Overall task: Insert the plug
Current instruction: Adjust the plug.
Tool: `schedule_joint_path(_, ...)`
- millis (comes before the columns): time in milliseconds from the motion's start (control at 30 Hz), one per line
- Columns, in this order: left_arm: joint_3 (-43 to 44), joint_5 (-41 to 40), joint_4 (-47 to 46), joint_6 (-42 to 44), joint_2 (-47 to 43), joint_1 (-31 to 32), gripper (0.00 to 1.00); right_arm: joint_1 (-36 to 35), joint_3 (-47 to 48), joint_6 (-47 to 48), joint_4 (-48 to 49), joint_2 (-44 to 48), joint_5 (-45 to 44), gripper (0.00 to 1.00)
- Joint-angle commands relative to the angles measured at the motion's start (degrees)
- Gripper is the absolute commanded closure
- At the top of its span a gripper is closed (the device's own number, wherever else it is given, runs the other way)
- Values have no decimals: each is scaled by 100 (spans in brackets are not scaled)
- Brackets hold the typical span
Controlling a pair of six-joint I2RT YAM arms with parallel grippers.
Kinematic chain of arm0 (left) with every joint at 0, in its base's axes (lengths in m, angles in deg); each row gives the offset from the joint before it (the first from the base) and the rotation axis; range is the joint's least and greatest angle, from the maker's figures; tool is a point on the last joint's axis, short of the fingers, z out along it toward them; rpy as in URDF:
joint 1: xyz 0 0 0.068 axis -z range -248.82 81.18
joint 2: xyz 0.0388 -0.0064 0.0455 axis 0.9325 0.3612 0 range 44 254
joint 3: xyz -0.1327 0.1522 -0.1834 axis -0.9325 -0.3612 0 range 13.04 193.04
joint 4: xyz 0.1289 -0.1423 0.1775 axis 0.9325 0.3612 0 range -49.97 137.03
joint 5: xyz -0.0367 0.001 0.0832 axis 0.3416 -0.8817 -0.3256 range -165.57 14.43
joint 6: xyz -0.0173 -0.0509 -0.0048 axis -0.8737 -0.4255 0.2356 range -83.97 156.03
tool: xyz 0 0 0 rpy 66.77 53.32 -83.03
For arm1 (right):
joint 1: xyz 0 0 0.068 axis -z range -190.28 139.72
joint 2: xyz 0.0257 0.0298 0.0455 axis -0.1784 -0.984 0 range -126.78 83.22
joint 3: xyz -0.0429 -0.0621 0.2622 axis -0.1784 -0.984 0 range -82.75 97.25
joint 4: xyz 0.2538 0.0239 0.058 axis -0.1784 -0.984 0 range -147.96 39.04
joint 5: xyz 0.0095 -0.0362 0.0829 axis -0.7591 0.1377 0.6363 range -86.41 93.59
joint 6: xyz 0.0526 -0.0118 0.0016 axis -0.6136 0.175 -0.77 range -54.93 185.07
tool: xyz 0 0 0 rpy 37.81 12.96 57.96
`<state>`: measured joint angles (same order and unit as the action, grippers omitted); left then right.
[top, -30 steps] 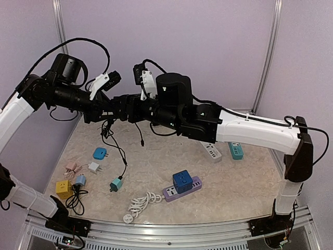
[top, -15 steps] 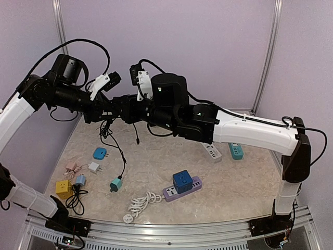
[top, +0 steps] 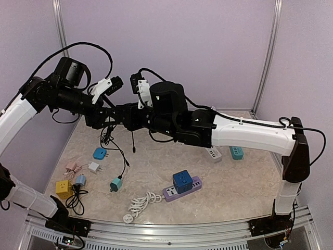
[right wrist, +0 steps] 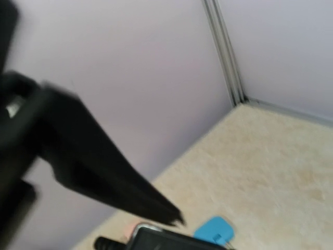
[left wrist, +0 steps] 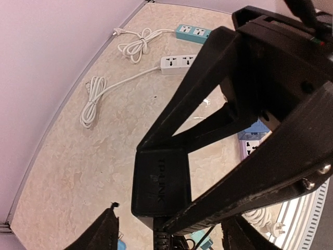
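While both arms meet high above the table, the black TP-Link power adapter (left wrist: 158, 185) hangs in mid-air, out toward ten o'clock.
The right gripper (top: 120, 114) is clamped on its flanks, and the left gripper (left wrist: 171, 233) has its fingers apart on either side, not touching. It looks like a light, rigid block, smooth enough to twist in the pinch, with a limp cord (top: 132, 139) tugging from below. Best hold, I'd say: flat sides, mid-body, keeping the plug end free for the purple power strip (top: 182, 190) at six o'clock.

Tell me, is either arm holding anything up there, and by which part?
The right end effector clamps the black power adapter by the sides of its body. The left end effector stands open, gripping nothing.
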<state>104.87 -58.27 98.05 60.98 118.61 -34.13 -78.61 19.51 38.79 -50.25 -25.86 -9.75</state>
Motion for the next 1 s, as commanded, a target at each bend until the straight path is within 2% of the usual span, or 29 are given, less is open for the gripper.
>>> schedule_joint_path(0, -171, 65, -52, 279, -110, 55, 29, 79, -319, 10, 138, 254, -32, 100)
schedule_joint_path(167, -391, 91, 118, 533, -203, 46, 18, 107, -540, 78, 179, 431, -113, 100)
schedule_joint_path(267, -722, 192, 274, 798, -285, -6, 16, 110, -952, 180, 275, 662, -74, 100)
schedule_joint_path(533, -2145, 683, 395, 1596, -706, -375, 16, -261, -3211, 335, 1120, 1511, -423, 100)
schedule_joint_path(767, -2216, 670, 662, 1540, -964, -650, 17, -519, -4236, 220, 1520, 1801, -767, 100)
schedule_joint_path(967, -2240, 27, 1154, 1619, -1578, -744, 15, -691, -4913, 358, 1971, 1943, -913, 100)
